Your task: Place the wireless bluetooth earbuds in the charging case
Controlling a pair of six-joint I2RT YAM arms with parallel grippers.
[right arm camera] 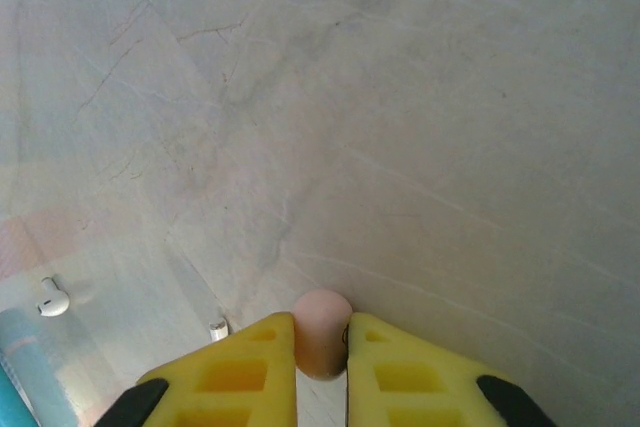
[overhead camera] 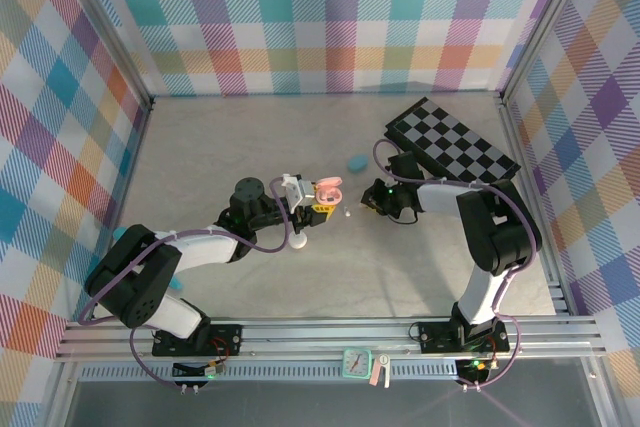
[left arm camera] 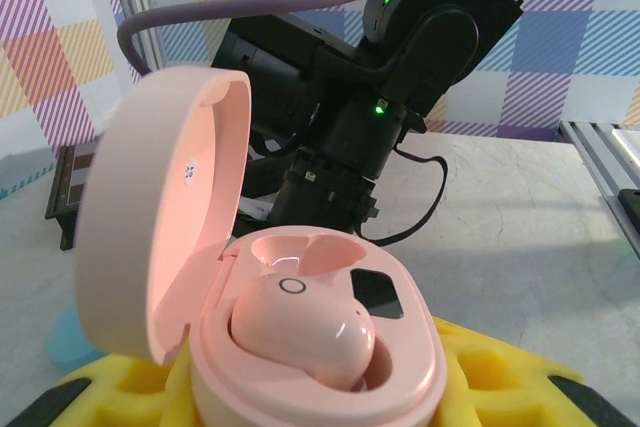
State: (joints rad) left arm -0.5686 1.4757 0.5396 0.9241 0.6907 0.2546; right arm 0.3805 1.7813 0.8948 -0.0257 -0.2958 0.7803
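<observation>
Work here is on the pink set. The left pincer (overhead camera: 321,209) is clamped on the pink case (left arm camera: 300,347) and holds it with its lid (left arm camera: 160,207) open. One pink bud (left arm camera: 305,332) sits in the near hole of the case. The far hole (left arm camera: 300,252) beside it is empty. The right pincer (right arm camera: 322,325) is squeezed shut on the other pink bud (right arm camera: 322,342), which pokes out between the yellow pads (right arm camera: 250,367). From above, the right pincer is just beside the open case, on its right, and looks low over the tabletop (overhead camera: 250,137).

So I think one bud is in, and the second is gripped but not yet lifted. Next, the right pincer needs to lift its bud over the case, line it up with the empty hole, turn it the right way and push it down softly. The hole is small, so the aim must be good. The left pincer has to hold the case steady.

A white bud (right arm camera: 52,297) lies on the tabletop near the two pincers, and a teal case (overhead camera: 354,161) lies further back. Those look like jobs for later
</observation>
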